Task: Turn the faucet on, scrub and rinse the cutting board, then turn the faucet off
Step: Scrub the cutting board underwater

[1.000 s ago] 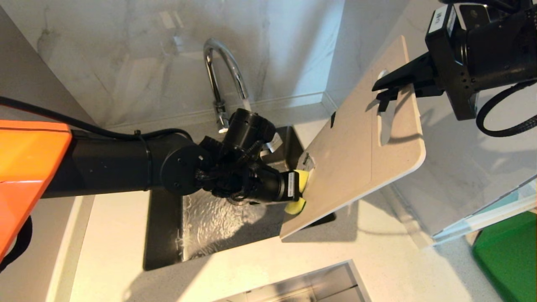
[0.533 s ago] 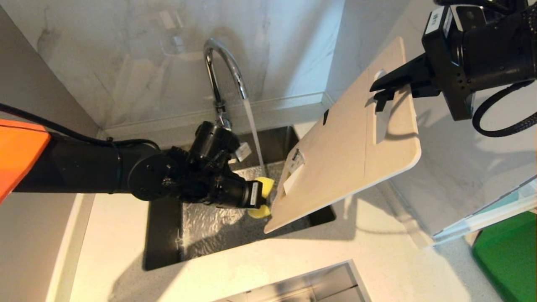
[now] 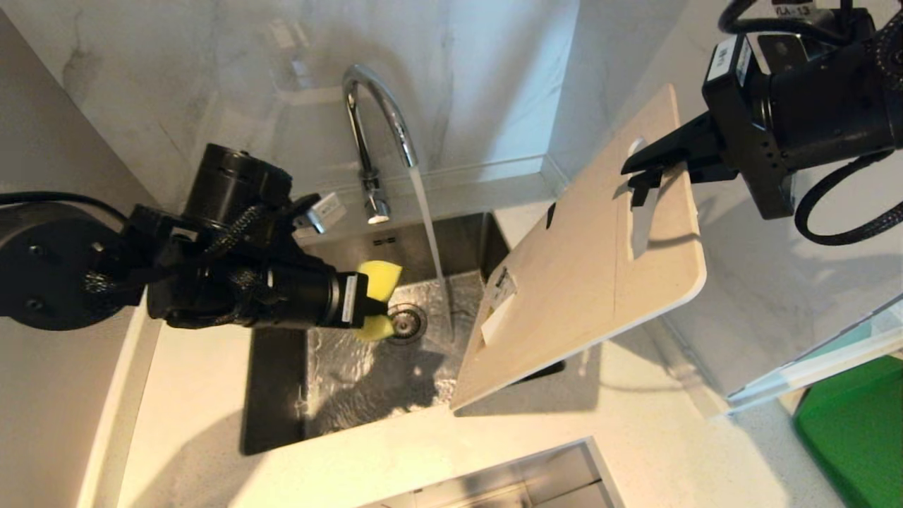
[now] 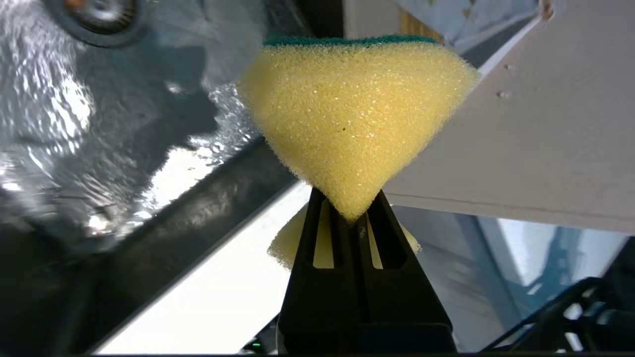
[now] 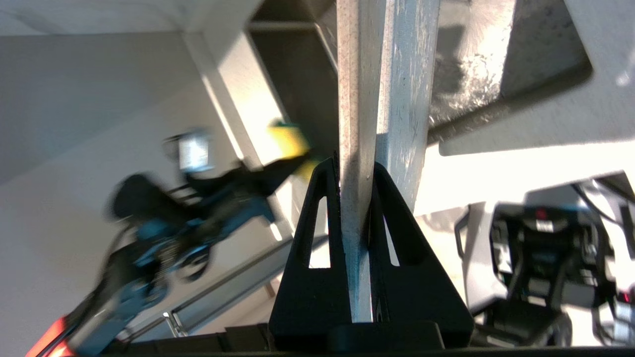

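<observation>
Two end effectors over the wet steel sink [image 3: 367,395]: left [image 3: 372,305] pinching a sponge [image 3: 381,279], right [image 3: 638,166] gripping the cutting board [image 3: 564,296].

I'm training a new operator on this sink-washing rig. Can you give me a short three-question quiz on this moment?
1. True or false: water runs from the faucet.
2. What does the left gripper hold? A) brush B) yellow sponge C) cloth
3. Which gripper holds the cutting board, and does the sponge touch the board?

Key:
1. True; a stream falls into the sink.
2. B.
3. The right gripper, clamped at the board's upper end near the handle hole; the board hangs tilted over the sink. The sponge is apart from it, over the drain.
</observation>
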Available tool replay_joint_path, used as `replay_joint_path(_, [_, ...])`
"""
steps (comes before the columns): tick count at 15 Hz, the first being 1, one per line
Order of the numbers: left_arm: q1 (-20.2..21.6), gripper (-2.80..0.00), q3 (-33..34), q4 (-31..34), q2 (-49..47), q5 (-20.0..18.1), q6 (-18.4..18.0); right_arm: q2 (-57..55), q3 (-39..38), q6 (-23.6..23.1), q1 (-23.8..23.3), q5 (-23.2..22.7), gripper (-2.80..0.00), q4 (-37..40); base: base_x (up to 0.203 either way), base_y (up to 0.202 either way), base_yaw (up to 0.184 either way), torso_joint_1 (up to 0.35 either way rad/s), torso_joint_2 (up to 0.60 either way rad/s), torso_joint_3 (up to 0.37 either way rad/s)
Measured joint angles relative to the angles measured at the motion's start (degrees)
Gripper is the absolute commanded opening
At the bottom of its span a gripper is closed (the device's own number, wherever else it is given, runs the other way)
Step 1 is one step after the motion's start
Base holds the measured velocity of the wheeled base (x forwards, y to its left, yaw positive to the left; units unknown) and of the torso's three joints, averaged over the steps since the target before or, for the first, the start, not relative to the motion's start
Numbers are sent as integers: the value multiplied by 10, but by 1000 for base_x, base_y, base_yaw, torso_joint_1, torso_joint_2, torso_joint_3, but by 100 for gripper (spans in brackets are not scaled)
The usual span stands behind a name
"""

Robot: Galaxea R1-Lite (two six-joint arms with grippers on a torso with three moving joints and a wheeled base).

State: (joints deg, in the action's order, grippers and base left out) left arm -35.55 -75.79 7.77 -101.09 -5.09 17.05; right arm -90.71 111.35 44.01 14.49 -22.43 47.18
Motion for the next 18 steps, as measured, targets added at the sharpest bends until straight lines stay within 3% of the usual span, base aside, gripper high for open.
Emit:
replay_joint_path(2, [0,-280,13,20,34,44,-17,0,-1,1,0,2,-280,5,0,0,0,0,0,0])
replay_joint_path(7, [0,-280,86,22,107,137,-20,0,-1,0,-1,7,-280,4,0,0,0,0,0,0])
replay_joint_path(13, [4,-280,101,24,153,283,3,-2,0,-1,-1,8,-280,0,0,0,0,0,0,0])
replay_joint_path(18, [80,-280,149,39,209,302,-7,-7,0,-3,-1,5,-280,-2,0,0,0,0,0,0])
